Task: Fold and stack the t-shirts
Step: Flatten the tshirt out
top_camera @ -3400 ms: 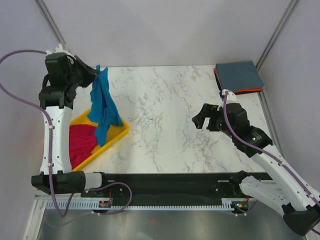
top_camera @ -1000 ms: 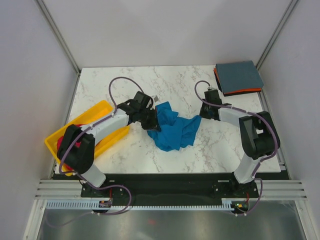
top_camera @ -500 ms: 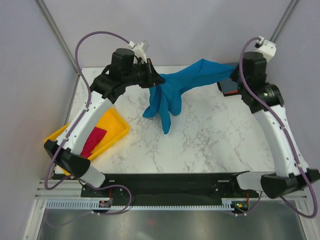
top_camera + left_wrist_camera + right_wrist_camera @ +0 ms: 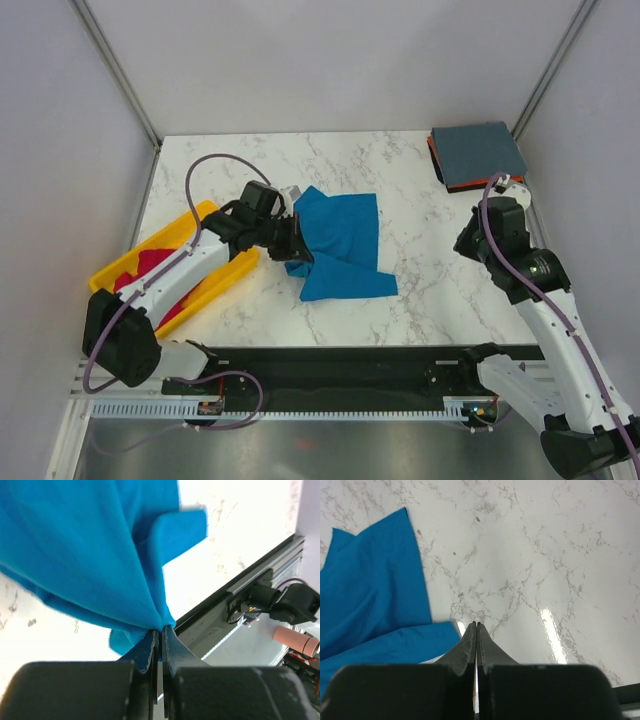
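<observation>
The bright blue t-shirt (image 4: 342, 245) lies partly folded on the marble table, mid-left. My left gripper (image 4: 298, 240) is shut on its left edge; in the left wrist view the fingertips (image 4: 161, 629) pinch a gathered bunch of blue cloth (image 4: 90, 545). My right gripper (image 4: 466, 245) is shut on nothing, well to the right of the shirt; its closed tips (image 4: 477, 625) hover over bare marble just beside the blue hem (image 4: 370, 595). A magenta-red t-shirt (image 4: 150, 270) sits in the tray. A folded slate grey-blue t-shirt (image 4: 478, 150) rests on a folded orange one (image 4: 498, 183) at the back right.
A yellow plastic tray (image 4: 205, 215) stands at the left edge, touching the left arm's reach path. Grey walls enclose the table on three sides. The black rail (image 4: 330, 365) runs along the near edge.
Half a second ago both arms held the blue shirt stretched in the air. Now it lies on the table, the right gripper has let go and come down, and the left arm has come down still holding it.
</observation>
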`<state>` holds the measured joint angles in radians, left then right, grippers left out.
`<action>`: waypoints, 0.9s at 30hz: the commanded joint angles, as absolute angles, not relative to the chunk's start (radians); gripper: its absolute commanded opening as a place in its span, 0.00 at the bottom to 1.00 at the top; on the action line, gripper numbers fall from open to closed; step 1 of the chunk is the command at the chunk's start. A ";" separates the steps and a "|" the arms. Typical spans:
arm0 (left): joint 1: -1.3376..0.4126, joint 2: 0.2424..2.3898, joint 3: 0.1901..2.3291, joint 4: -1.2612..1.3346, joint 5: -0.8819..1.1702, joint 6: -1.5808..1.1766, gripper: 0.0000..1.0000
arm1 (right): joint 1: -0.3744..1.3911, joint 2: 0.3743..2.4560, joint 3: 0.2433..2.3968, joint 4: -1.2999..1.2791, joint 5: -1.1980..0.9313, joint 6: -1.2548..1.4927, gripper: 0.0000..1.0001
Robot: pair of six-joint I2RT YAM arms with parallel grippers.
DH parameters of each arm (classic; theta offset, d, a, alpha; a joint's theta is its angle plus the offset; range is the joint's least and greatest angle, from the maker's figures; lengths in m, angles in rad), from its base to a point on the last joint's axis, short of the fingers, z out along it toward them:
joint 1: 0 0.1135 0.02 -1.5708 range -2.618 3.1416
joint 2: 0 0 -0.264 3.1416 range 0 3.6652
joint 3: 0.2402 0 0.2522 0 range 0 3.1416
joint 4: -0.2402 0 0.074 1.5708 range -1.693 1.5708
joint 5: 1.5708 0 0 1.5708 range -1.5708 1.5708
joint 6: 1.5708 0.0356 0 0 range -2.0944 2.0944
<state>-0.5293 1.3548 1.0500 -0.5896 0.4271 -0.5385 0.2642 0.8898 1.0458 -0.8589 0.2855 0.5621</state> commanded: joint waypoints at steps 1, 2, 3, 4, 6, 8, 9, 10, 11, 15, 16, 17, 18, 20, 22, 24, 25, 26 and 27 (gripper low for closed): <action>-0.526 1.339 1.178 -0.563 0.469 -0.486 0.02 | 0.261 0.847 1.118 -0.836 0.267 0.589 0.00; -0.526 1.353 1.216 -0.571 0.459 -0.474 0.02 | 0.261 0.848 1.146 -0.836 0.268 0.592 0.00; -0.526 1.377 1.320 -0.586 0.454 -0.444 0.02 | 0.259 0.853 1.157 -0.836 0.271 0.594 0.00; -0.525 1.438 1.383 -0.610 0.440 -0.425 0.02 | 0.261 0.850 1.166 -0.828 0.285 0.592 0.00; -0.525 1.530 1.582 -0.635 0.428 -0.381 0.02 | 0.261 0.856 1.157 -0.813 0.302 0.588 0.00; -0.515 1.694 1.720 -0.690 0.445 -0.367 0.02 | 0.261 0.864 1.128 -0.782 0.281 0.577 0.00; -0.511 1.750 1.847 -0.712 0.457 -0.364 0.02 | 0.261 0.873 1.115 -0.773 0.258 0.571 0.00; -0.503 1.813 1.905 -0.765 0.468 -0.365 0.04 | 0.261 0.877 1.103 -0.750 0.227 0.565 0.00; -0.500 1.906 1.951 -0.782 0.477 -0.365 0.06 | 0.261 0.880 1.071 -0.738 0.200 0.566 0.00; -0.483 2.037 2.026 -0.824 0.399 -0.354 0.30 | 0.261 0.908 0.939 -0.640 0.042 0.626 0.23; -0.470 2.045 2.022 -0.834 0.364 -0.357 0.35 | 0.261 0.917 0.908 -0.582 0.019 0.643 0.26; -0.460 2.046 2.014 -0.859 0.307 -0.360 0.38 | 0.261 0.928 0.847 -0.554 0.002 0.667 0.29; -0.454 2.017 1.972 -0.861 0.283 -0.359 0.42 | 0.262 0.951 0.818 -0.523 -0.027 0.701 0.34; -0.449 1.955 1.903 -0.859 0.180 -0.350 0.44 | 0.267 0.983 0.743 -0.424 -0.070 0.722 0.35; -0.457 1.852 1.778 -0.842 0.149 -0.322 0.46 | 0.275 1.047 0.718 -0.356 -0.063 0.723 0.37; -0.471 1.777 1.629 -0.803 0.143 -0.313 0.46 | 0.278 1.122 0.707 -0.313 -0.064 0.710 0.37; -0.494 1.714 1.577 -0.789 0.144 -0.311 0.46 | 0.288 1.147 0.706 -0.264 -0.067 0.697 0.38; -0.508 1.683 1.528 -0.769 0.150 -0.314 0.46 | 0.294 1.172 0.710 -0.241 -0.086 0.687 0.38; -0.521 1.662 1.440 -0.752 0.169 -0.334 0.47 | 0.301 1.224 0.713 -0.217 -0.100 0.681 0.38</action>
<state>-0.4644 1.8229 1.5627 -0.8108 0.1867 -0.3679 0.2817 1.1614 0.6994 -0.4061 -0.0437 0.6849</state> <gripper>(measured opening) 0.461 0.379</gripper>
